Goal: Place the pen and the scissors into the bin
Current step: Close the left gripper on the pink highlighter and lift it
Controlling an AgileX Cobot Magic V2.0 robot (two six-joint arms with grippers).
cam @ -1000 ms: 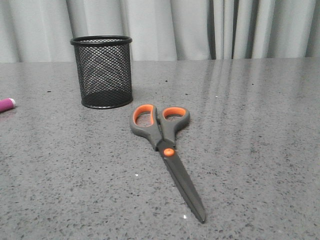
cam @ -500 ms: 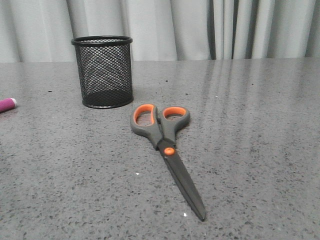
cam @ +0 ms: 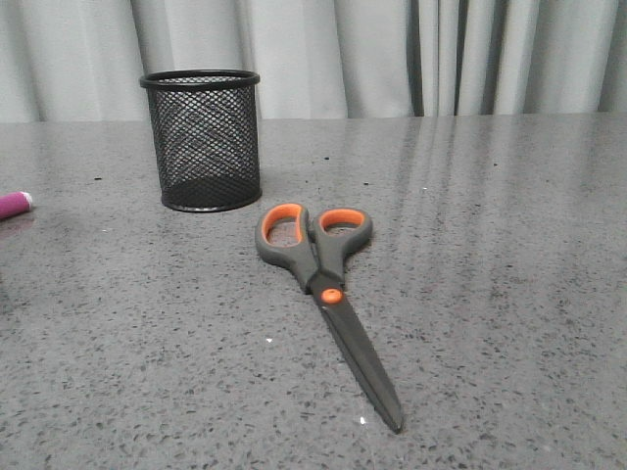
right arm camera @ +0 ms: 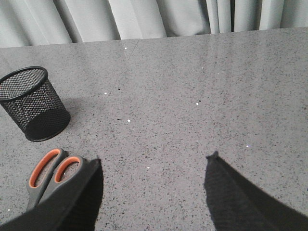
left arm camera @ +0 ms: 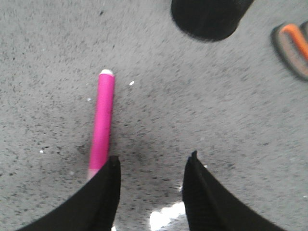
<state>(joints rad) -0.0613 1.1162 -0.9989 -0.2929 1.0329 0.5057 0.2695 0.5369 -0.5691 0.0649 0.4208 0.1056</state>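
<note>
- On the grey tabletop [cam: 509, 294], nothing is in the bin [cam: 201, 140] yet; the mesh cup stands upright at about 11 o'clock in the front view, apparently empty.
- Just beside the bin, toward 5 o'clock from it, lie the scissors [cam: 323, 289], flat and closed, orange-lined handles toward the cup and blades pointing at 5 o'clock, close to it but not touching.
- At 9 o'clock, on the very edge of the front view, only the end of the pen [cam: 14, 204] shows; it lies flat, well apart from the bin.
- My left gripper [left arm camera: 150, 185] hangs open over the tabletop, empty, with the pen [left arm camera: 101, 126] lying just outside one finger (not between the two), so I judge I need a sideways shift before closing.
- My right gripper [right arm camera: 153, 190] is also spread wide and empty, held well off to the side of the scissors' handles [right arm camera: 48, 169], which sit partly behind one finger in its wrist view; I read that as staging for the second pick.
- Both things lie flat, so I expect each must be tipped upright to drop into the narrow cup.
</note>
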